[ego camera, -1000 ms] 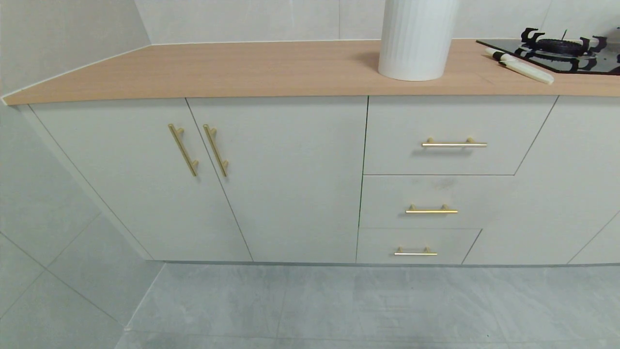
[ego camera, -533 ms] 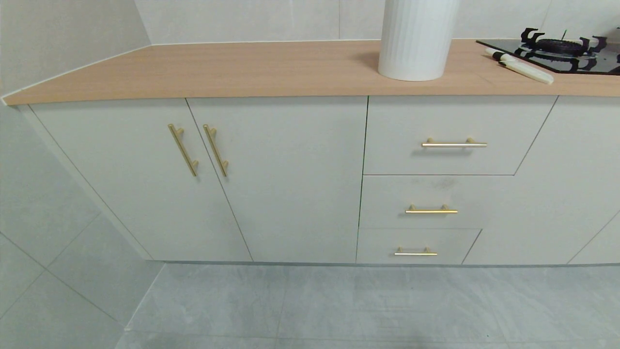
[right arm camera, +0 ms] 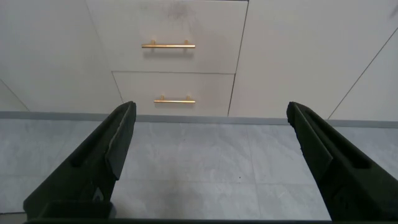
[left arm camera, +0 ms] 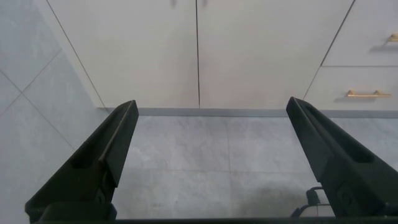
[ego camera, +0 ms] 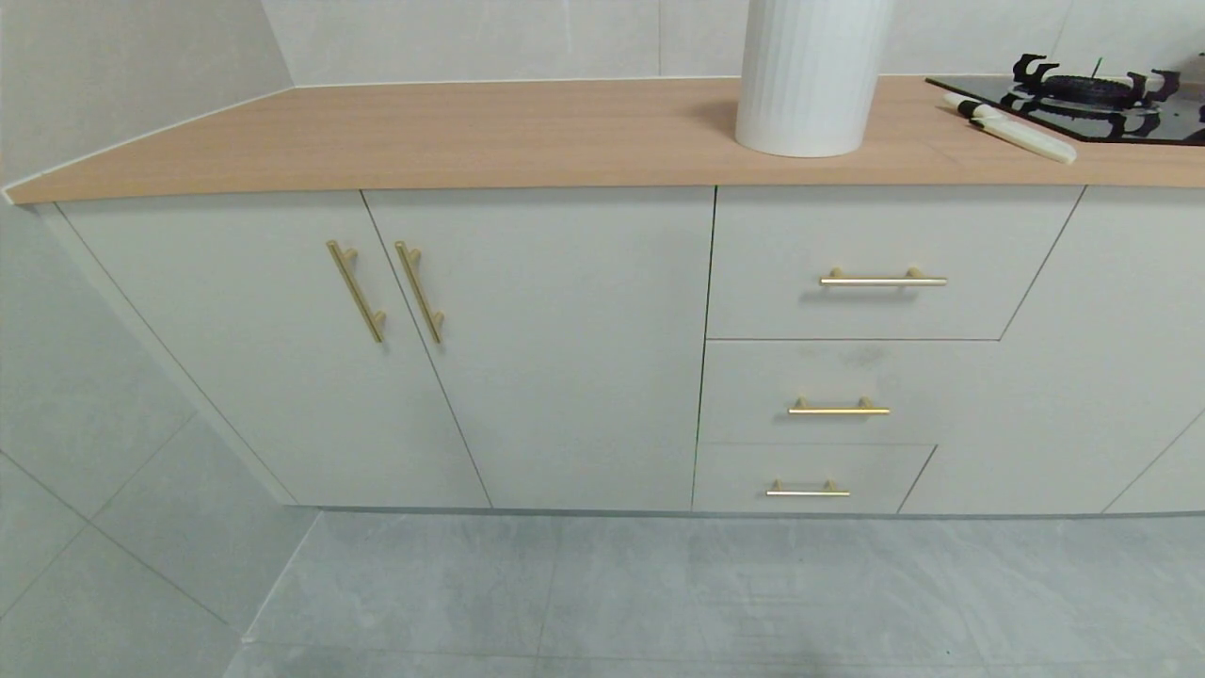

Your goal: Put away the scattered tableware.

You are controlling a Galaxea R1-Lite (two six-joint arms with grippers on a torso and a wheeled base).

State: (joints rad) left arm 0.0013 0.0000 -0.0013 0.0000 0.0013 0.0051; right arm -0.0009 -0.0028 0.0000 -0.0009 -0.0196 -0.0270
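Head view: the white knife [ego camera: 1012,132] lies on the tabletop [ego camera: 471,132] at the hob's [ego camera: 1083,99] edge; a careless reach could sweep it off.

Left wrist view: the left tool [left arm camera: 211,109], spread and empty, hangs low over the floor, with the knife well above it.

Right wrist view: the right tool [right arm camera: 208,109], likewise spread, faces the lower drawers [right arm camera: 174,93].
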